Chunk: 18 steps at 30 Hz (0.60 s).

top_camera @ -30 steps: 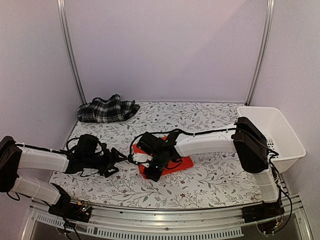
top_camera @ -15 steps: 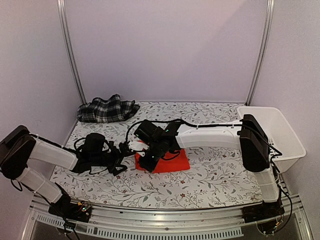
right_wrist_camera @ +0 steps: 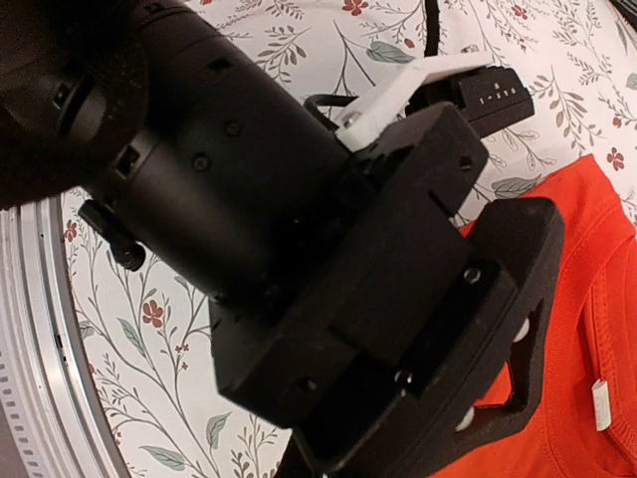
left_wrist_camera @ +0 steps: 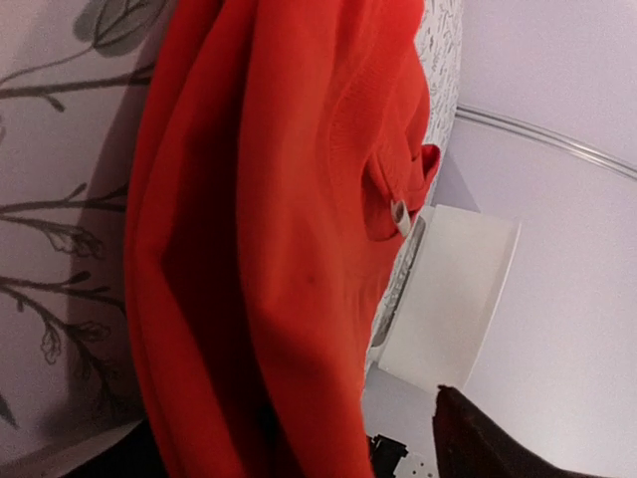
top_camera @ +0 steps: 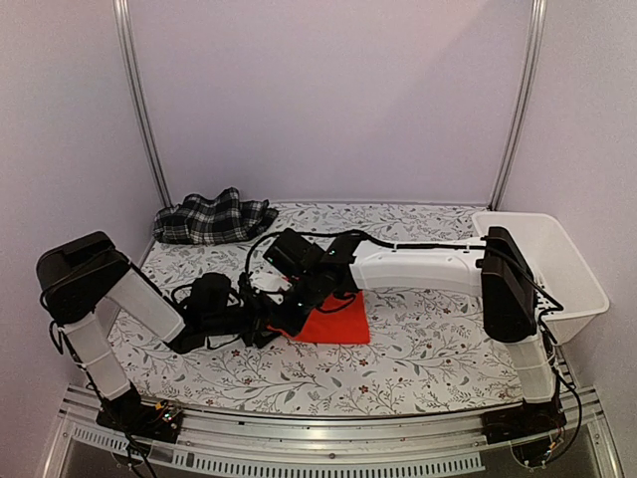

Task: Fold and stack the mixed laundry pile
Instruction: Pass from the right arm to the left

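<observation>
Reaching in from the left edge, my left gripper has now arrived at the red shirt, mid-table; its jaws I cannot tell. My right gripper stays clenched beside it, so I think a fold follows. The plaid garment lies at the far left corner.

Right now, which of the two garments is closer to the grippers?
The red shirt at mid-table: the left gripper and the right gripper both meet at its left edge. The plaid garment lies bunched alone at the far left corner.
</observation>
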Each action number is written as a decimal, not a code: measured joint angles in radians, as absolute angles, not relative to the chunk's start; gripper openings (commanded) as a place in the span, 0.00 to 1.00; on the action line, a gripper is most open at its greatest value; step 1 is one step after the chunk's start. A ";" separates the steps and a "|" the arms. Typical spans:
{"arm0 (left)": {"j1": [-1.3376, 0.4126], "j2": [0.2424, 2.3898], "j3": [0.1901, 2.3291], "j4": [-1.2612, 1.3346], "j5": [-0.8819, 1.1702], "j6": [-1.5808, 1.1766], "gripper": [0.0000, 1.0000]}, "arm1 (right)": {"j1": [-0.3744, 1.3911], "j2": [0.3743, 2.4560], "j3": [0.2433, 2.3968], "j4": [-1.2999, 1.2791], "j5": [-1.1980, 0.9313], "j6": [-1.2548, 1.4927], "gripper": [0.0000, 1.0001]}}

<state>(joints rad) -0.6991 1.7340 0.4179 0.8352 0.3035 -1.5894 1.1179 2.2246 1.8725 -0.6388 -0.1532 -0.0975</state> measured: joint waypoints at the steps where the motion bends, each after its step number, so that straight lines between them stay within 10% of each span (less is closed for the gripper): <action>1: -0.701 1.750 0.419 0.856 0.302 -1.606 0.45 | 1.118 2.225 1.875 -0.639 -0.155 -0.096 0.01; 7: -0.701 1.786 0.453 0.830 0.282 -1.608 0.01 | 1.116 2.223 1.876 -0.643 -0.166 -0.079 0.27; 18: -0.682 1.995 1.267 -0.107 0.179 -1.007 0.00 | 0.915 2.013 1.688 -0.631 -0.182 0.031 0.47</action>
